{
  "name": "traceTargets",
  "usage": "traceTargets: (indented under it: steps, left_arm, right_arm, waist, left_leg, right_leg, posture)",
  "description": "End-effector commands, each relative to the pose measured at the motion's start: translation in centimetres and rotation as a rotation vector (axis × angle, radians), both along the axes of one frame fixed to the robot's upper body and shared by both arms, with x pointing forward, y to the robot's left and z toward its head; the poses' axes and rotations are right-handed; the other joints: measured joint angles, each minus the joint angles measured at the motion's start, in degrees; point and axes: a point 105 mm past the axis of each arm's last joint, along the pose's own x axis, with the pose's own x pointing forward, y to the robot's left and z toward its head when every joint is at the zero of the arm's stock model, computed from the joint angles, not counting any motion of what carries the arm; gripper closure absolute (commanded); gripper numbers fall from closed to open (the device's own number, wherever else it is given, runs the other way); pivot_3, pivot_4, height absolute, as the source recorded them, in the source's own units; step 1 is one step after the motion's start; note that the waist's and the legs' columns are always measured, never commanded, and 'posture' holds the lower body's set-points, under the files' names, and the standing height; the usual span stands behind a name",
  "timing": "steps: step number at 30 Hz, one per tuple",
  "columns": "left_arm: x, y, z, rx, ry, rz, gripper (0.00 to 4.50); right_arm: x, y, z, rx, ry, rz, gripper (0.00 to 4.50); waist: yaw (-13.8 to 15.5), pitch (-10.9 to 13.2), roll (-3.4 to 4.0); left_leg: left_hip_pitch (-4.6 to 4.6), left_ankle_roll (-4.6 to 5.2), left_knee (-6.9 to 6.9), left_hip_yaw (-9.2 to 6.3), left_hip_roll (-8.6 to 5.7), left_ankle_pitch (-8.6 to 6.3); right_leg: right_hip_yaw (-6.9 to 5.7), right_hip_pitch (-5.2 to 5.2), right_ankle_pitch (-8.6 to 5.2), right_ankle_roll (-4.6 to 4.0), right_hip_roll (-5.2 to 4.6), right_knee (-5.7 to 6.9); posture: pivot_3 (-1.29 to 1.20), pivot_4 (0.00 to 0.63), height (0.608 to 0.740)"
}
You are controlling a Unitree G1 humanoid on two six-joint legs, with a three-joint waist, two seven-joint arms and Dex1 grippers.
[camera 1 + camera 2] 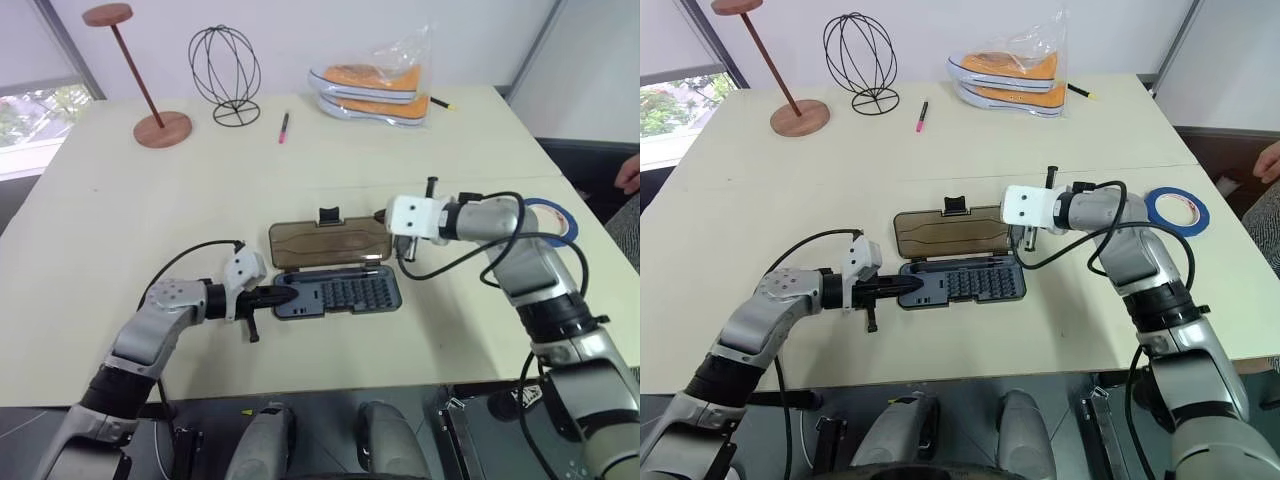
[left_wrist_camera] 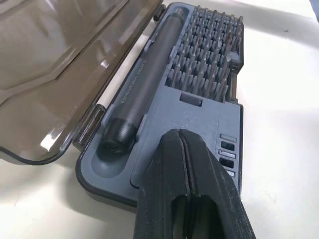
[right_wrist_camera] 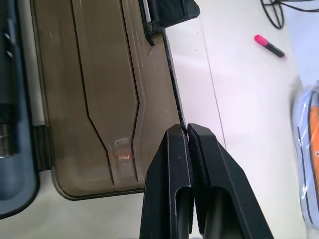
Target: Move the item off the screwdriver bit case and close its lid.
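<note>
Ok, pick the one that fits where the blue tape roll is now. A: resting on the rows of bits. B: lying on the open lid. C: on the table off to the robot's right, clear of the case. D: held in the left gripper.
C: the blue tape roll lies flat on the table, well apart from the screwdriver bit case, whose lid is open.
</note>
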Motion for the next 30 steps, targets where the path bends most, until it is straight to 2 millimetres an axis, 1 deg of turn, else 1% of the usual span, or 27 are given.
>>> traceTargets:
  steps: [1, 5, 8, 14, 22, 25, 30]
  left_arm:
    - [0.3, 0.9, -1.3, 0.052, 0.034, 0.032, 4.5]
    - [0.6, 1.0, -1.2, 0.052, 0.028, 0.033, 4.5]
    - [0.8, 1.0, -1.1, 0.052, 0.024, 0.033, 4.5]
    - [0.9, 1.2, -1.2, 0.053, 0.022, 0.037, 4.5]
    - [0.7, 1.3, -1.3, 0.051, 0.024, 0.045, 4.5]
    - [0.8, 1.4, -0.8, 0.022, 0.021, 0.065, 4.5]
    - [2.0, 1.3, 3.0, -0.1, -0.014, 0.118, 4.5]
  right_arm:
    - [-1.6, 0.9, 1.5, 0.024, -0.049, 0.03, 4.45]
    - [-2.8, 1.4, 1.3, 0.015, -0.071, 0.043, 4.45]
    - [-3.4, 2.0, 1.4, 0.008, -0.105, 0.061, 4.45]
    - [-3.4, 2.3, 1.9, 0.028, -0.141, 0.06, 4.45]
    - [-3.4, 2.6, 1.5, 0.026, -0.144, 0.07, 4.45]
    - [-3.5, 2.6, 1.3, 0.02, -0.156, 0.074, 4.45]
    - [-3.3, 2.3, 0.9, 0.003, -0.166, 0.067, 4.45]
  waist:
    - [0.0, 0.0, 0.0]
    - [-0.2, 0.0, -0.01]
    - [-0.3, 0.0, -0.01]
    - [-0.3, 0.0, -0.01]
    - [-0.4, 0.0, -0.01]
    - [-0.4, 0.0, -0.02]
    - [-0.4, 0.1, -0.07]
  left_leg:
    - [-0.01, 0.0, 0.0, 0.0, 0.0, 0.0]
    - [-0.02, 0.01, 0.0, 0.01, 0.02, 0.0]
    - [-0.02, 0.01, -0.02, 0.01, 0.03, -0.01]
    - [-0.02, 0.01, -0.04, 0.02, 0.05, 0.0]
    - [-0.02, 0.01, -0.07, 0.02, 0.06, 0.0]
    - [-0.02, 0.01, -0.08, 0.02, 0.06, 0.0]
    - [-0.03, 0.01, -0.1, 0.02, 0.07, 0.0]
  right_leg:
    - [0.0, 0.0, 0.0, 0.0, 0.0, 0.0]
    - [-0.01, -0.04, 0.0, 0.0, 0.0, 0.0]
    - [-0.01, -0.05, -0.01, 0.01, 0.01, 0.0]
    - [-0.01, -0.06, 0.0, 0.0, 0.01, 0.0]
    - [-0.01, -0.07, -0.01, 0.0, 0.01, -0.01]
    - [-0.01, -0.08, -0.01, 0.0, 0.02, -0.01]
    - [-0.01, -0.11, -0.01, 0.0, 0.03, 0.0]
  posture:
    - [0.0, 0.15, 0.74]
    - [0.0, 0.15, 0.74]
    - [0.0, 0.15, 0.74]
    - [0.0, 0.15, 0.74]
    - [0.0, 0.15, 0.74]
    - [0.0, 0.15, 0.74]
    - [0.0, 0.15, 0.74]
